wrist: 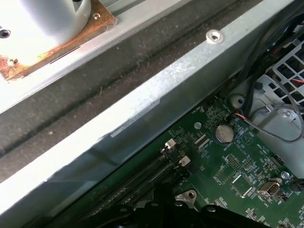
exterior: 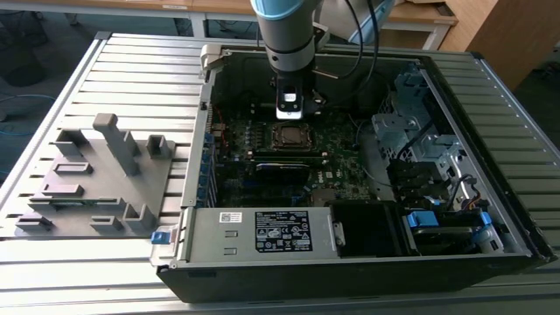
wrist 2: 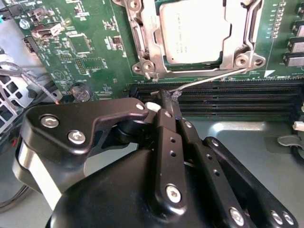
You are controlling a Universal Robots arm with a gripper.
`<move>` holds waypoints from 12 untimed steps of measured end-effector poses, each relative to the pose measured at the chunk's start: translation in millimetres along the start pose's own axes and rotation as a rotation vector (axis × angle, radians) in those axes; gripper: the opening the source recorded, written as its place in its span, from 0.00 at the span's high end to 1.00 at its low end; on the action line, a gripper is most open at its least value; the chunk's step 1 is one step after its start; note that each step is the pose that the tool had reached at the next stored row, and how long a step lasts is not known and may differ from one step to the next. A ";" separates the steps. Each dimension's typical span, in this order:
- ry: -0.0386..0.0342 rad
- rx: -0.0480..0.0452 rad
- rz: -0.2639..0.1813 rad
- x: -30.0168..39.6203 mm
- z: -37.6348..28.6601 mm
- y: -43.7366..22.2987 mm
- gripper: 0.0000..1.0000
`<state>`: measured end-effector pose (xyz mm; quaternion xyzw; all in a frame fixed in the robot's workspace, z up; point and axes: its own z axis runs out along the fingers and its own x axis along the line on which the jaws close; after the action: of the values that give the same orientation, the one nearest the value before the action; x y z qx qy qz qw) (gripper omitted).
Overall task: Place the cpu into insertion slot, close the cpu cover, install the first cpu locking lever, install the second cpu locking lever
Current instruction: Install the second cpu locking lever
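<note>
as cpu (wrist 2: 199,33) sits socketed, end effector (wrist 2: 167,100) at locking lever (wrist 2: 213,78)

Cpu (wrist 2: 199,28) matt grey metal; cpu cover (wrist 2: 151,45) bright metal (faintly scuffed); claw (wrist 2: 167,100) matt black.

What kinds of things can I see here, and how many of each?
Robot arm: 1
Open computer case: 1
Silvery chip: 1
Grey plastic stand: 1
Total: 4
</note>
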<state>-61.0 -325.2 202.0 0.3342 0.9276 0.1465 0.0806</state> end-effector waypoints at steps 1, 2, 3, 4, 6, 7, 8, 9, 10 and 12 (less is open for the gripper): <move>-0.0001 -0.0001 0.000 0.0 0.3 -0.1 0.90; -0.0002 0.0000 0.000 0.1 0.5 -0.3 0.90; -0.0003 0.0000 0.000 0.3 0.6 -0.4 0.90; -0.0003 -0.0001 0.000 0.5 0.7 -0.6 0.90; -0.0007 -0.0006 0.000 1.1 1.0 -1.1 0.90; -0.0009 -0.0009 0.000 1.6 1.0 -1.4 0.90; -0.0012 -0.0010 0.000 2.2 1.1 -1.9 0.90; -0.0015 -0.0014 0.000 3.1 1.0 -2.4 0.90; -0.0018 -0.0016 0.000 3.9 1.0 -2.9 0.90; -0.0025 -0.0021 -0.001 5.7 0.7 -4.2 0.90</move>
<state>-67.7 -324.4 199.6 0.3339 0.9274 0.1470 0.0821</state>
